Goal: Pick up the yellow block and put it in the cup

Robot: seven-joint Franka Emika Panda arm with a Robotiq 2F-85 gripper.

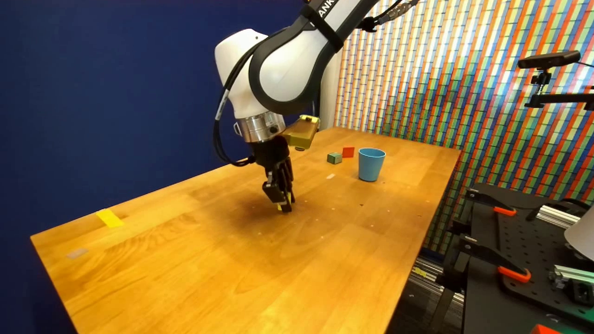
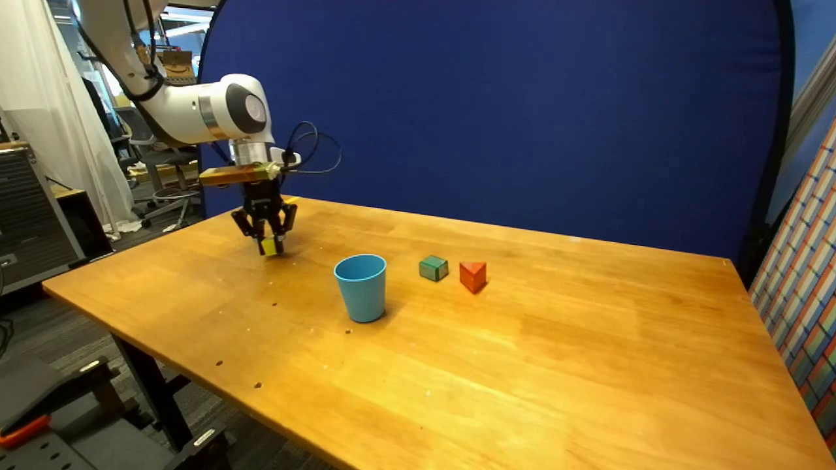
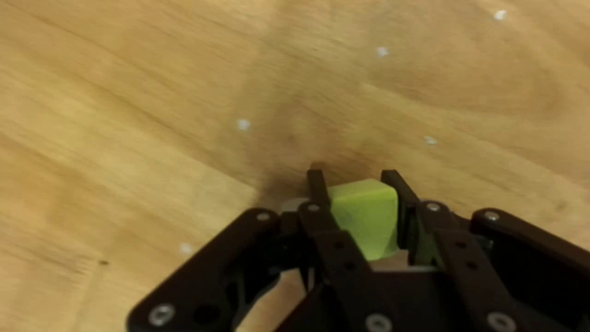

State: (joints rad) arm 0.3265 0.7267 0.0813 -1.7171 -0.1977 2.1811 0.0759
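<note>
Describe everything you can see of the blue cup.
The blue cup is plain, round and handleless, wider at its open rim than at its base, with smooth walls that look like plastic. It stands upright on the wooden table, apart from the green block; nothing else touches it. In an exterior view part of its inner wall shows, also blue, but the bottom inside is hidden.

Premises appear to be a robotics lab. Noted: a robot arm (image 1: 290, 69) over a wooden surface (image 2: 588, 385), blue backdrop (image 2: 496, 117), mounted camera (image 1: 550, 60), clamps (image 1: 514, 274), perforated board (image 1: 517, 236); background, office chair (image 2: 166, 157).
</note>
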